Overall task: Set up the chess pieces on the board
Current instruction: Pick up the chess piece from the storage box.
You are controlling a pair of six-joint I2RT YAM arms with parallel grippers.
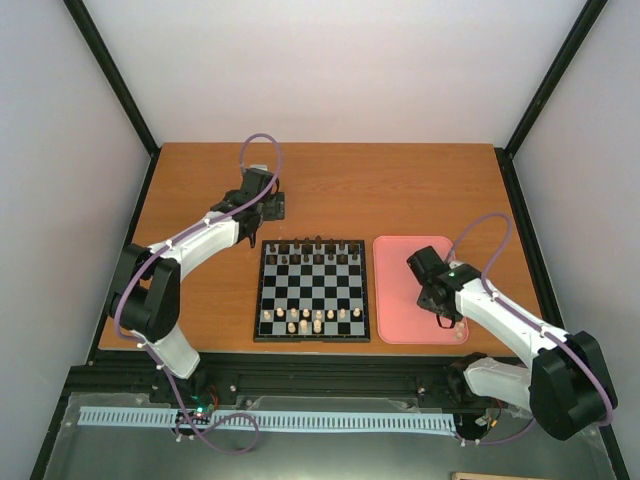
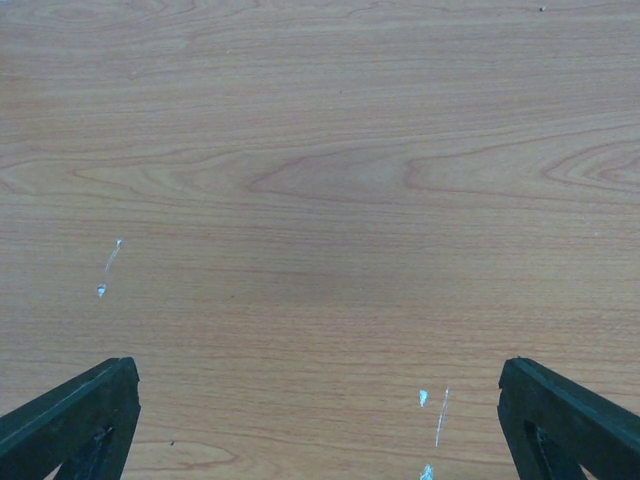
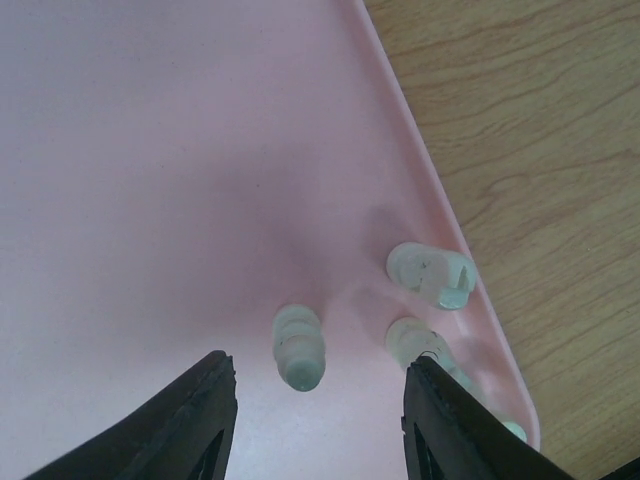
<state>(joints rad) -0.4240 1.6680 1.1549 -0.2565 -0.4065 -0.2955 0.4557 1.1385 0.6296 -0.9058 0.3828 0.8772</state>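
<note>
Right end effector (image 3: 320, 362) open astride pale piece (image 3: 298, 345) near tray (image 3: 418, 170) rim; left end effector (image 2: 318, 365) open over table (image 2: 320, 200).

I can read no text, number, label or brand anywhere I look. The chessboard (image 1: 312, 339) shows only its checks inside a plain black border. The pink tray (image 3: 150, 150) is unmarked, and the wooden table (image 2: 320, 200) carries nothing but grain and a few pale flecks.
</note>
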